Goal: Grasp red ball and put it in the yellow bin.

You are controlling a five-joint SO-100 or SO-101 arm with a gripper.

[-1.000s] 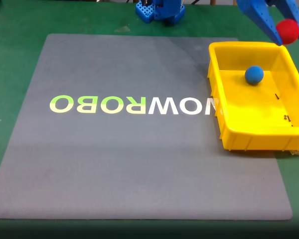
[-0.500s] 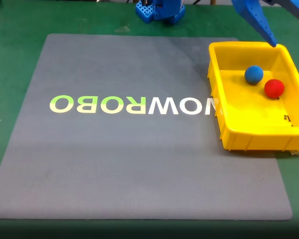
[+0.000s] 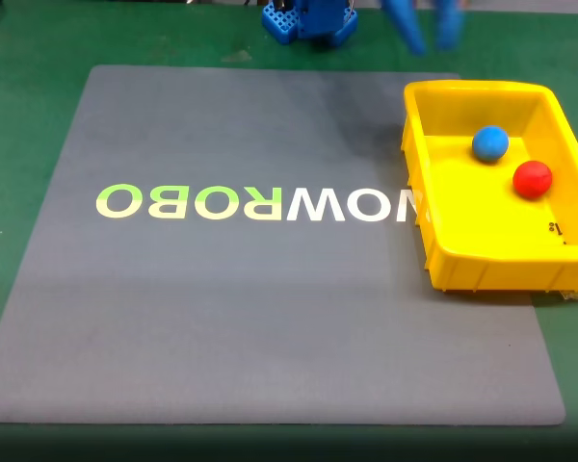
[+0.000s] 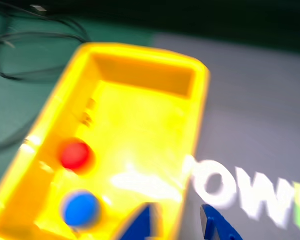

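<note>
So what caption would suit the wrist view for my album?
Red ball and blue ball resting inside the yellow bin, blurred blue gripper empty above its edge.

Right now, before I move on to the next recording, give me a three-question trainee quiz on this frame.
1. True or false: the red ball lies inside the yellow bin.
2. What else lies in the bin? A) a blue ball B) a green cube C) nothing
3. In the fixed view, the gripper is empty near the top edge, above the upper ____ corner of the bin.

Key:
1. True; the wrist view shows it there too.
2. A, the blue ball, apart from the red one.
3. Left; its fingers are blurred, with a gap between them and nothing held.
</note>
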